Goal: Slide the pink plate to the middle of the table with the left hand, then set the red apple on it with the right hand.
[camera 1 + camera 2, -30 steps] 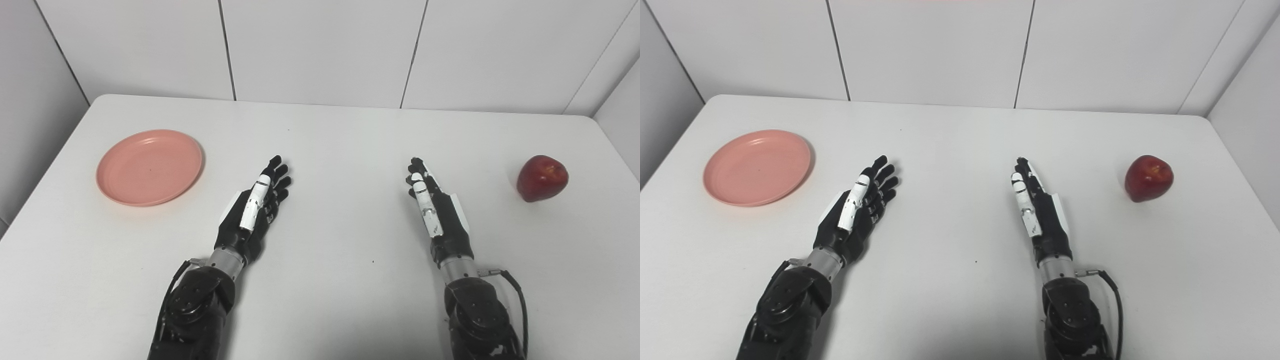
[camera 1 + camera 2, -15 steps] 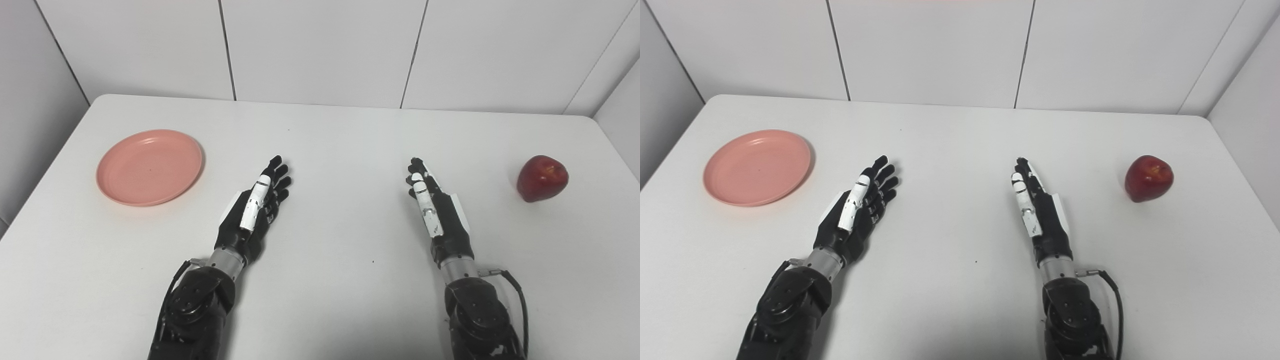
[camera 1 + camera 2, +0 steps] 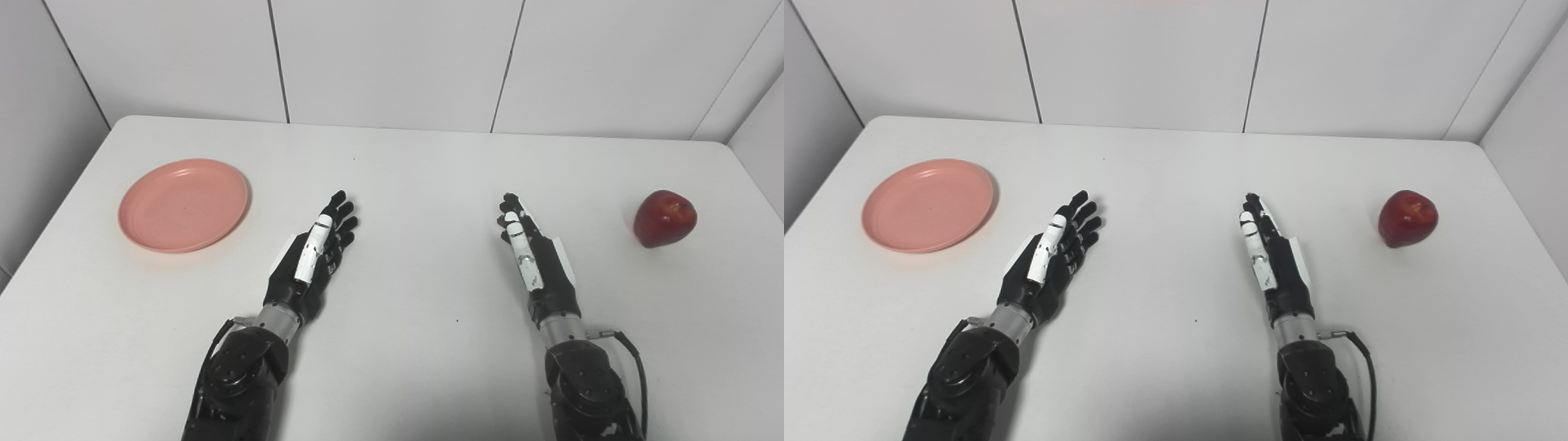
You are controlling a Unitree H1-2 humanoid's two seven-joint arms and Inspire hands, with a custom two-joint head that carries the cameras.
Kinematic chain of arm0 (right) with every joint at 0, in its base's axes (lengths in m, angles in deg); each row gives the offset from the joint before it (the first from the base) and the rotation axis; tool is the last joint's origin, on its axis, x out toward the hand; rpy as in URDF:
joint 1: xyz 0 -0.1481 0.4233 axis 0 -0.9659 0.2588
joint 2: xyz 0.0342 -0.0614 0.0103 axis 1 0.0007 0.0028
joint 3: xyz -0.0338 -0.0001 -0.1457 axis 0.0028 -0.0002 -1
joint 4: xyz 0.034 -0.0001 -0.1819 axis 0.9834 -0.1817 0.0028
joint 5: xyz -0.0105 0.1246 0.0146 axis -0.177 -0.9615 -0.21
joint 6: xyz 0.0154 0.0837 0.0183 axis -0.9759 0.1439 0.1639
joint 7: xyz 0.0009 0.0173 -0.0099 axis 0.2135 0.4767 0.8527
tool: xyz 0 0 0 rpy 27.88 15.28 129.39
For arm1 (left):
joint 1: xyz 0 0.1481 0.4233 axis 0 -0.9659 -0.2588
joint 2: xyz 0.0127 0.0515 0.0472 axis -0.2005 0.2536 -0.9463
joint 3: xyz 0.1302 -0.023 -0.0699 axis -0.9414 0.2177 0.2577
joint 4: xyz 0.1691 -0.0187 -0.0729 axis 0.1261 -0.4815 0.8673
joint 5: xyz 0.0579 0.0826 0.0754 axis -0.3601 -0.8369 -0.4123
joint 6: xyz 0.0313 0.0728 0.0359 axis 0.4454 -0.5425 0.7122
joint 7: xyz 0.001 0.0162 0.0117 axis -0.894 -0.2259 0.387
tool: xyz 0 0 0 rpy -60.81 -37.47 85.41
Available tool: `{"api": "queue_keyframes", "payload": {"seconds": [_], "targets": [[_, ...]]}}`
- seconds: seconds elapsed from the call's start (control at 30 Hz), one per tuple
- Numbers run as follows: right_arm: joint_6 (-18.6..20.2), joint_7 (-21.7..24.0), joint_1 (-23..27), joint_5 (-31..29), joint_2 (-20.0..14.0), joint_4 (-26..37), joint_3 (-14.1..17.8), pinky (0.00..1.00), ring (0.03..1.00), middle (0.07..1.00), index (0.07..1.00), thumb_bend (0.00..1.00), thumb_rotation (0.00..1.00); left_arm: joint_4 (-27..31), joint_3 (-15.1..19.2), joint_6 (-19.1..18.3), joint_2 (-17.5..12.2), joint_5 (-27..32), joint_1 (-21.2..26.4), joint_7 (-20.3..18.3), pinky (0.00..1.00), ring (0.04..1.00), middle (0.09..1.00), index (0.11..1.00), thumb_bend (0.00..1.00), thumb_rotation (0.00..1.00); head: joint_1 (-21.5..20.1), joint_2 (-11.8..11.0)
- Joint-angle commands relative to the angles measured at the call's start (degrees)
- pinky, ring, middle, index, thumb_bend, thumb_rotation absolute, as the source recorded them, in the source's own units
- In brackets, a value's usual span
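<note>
An empty pink plate (image 3: 184, 204) lies flat on the left part of the white table (image 3: 416, 171). A red apple (image 3: 664, 218) sits by itself at the table's far right. My left hand (image 3: 313, 254) rests open near the table's middle, fingers stretched forward, a good way right of the plate and apart from it. My right hand (image 3: 533, 257) is open too, held edge-up with fingers straight, well left of the apple. Neither hand holds anything.
White wall panels (image 3: 392, 61) stand close behind the table's far edge, and walls flank both sides. Bare tabletop lies between the two hands. A black cable (image 3: 634, 361) loops beside my right forearm.
</note>
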Motion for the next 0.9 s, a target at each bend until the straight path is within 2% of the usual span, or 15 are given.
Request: {"api": "queue_keyframes", "payload": {"seconds": [0.0,0.1,0.13,0.23,0.27,0.3,0.43,0.63,0.87], "targets": [[-2.22,0.39,0.66,-0.29,-0.36,0.31,0.27,0.93,0.915,0.933,0.932,0.16,1.0,-0.11,-0.99,1.39,0.65,0.02,0.13,-0.85,1.0,0.984,1.0,0.995,0.43,1.0,1.42,-0.58],[-3.39,0.69,0.39,-0.8,-0.91,-0.23,0.5,0.91,0.912,0.932,0.933,0.15,1.0,-0.59,-1.19,1.99,1.43,-0.04,-0.04,-0.51,1.0,0.984,0.996,0.988,0.42,1.0,3.6,-1.29],[-3.93,1.13,0.26,-1.49,-1.2,-0.4,0.67,0.91,0.913,0.933,0.933,0.15,1.0,-0.89,-1.17,2.35,1.81,-0.07,-0.07,-0.27,1.0,0.984,0.996,0.987,0.42,1.0,5.55,-1.95],[-6.26,2.21,0.06,-3.19,-2.29,-1.74,1.16,0.94,0.931,0.946,0.949,0.13,1.0,-2.25,-1.24,3.72,2.65,-0.48,0.06,0.26,1.0,0.983,0.995,0.985,0.43,1.0,8.86,-3.99],[-6.82,2.4,0.03,-3.45,-2.52,-2.15,1.28,0.95,0.934,0.947,0.953,0.13,1.0,-2.62,-1.28,4.05,2.84,-0.64,0.1,0.39,1.0,0.982,0.994,0.984,0.44,1.0,8.86,-3.99],[-7.26,2.65,-0.1,-3.86,-2.76,-2.41,1.47,0.96,0.935,0.947,0.954,0.13,1.0,-3.17,-1.33,4.5,3.21,-0.84,0.12,0.67,1.0,0.981,0.993,0.984,0.44,1.0,10.35,-5.1],[-9.18,3.39,-0.4,-5.4,-3.23,-3.18,2.02,0.99,0.945,0.95,0.959,0.13,1.0,-5.2,-1.87,6.44,3.87,-1.67,0.27,0.83,0.99,0.975,0.987,0.979,0.41,1.0,13.09,-6.5],[-13.51,3.75,-0.73,-6.41,-3.31,-4.61,2.68,0.98,0.942,0.937,0.938,0.11,1.0,-6.81,-2.8,8.14,3.96,-2.06,0.44,0.72,1.0,0.978,0.991,0.983,0.42,1.0,15.93,-7.75],[-13.41,4.03,-1.04,-6.75,-3.18,-4.09,2.93,0.98,0.944,0.934,0.933,0.09,1.0,-6.44,-3.0,7.89,4.25,-2.8,0.3,1.52,0.99,0.973,0.987,0.975,0.42,1.0,16.26,-7.85]]}}
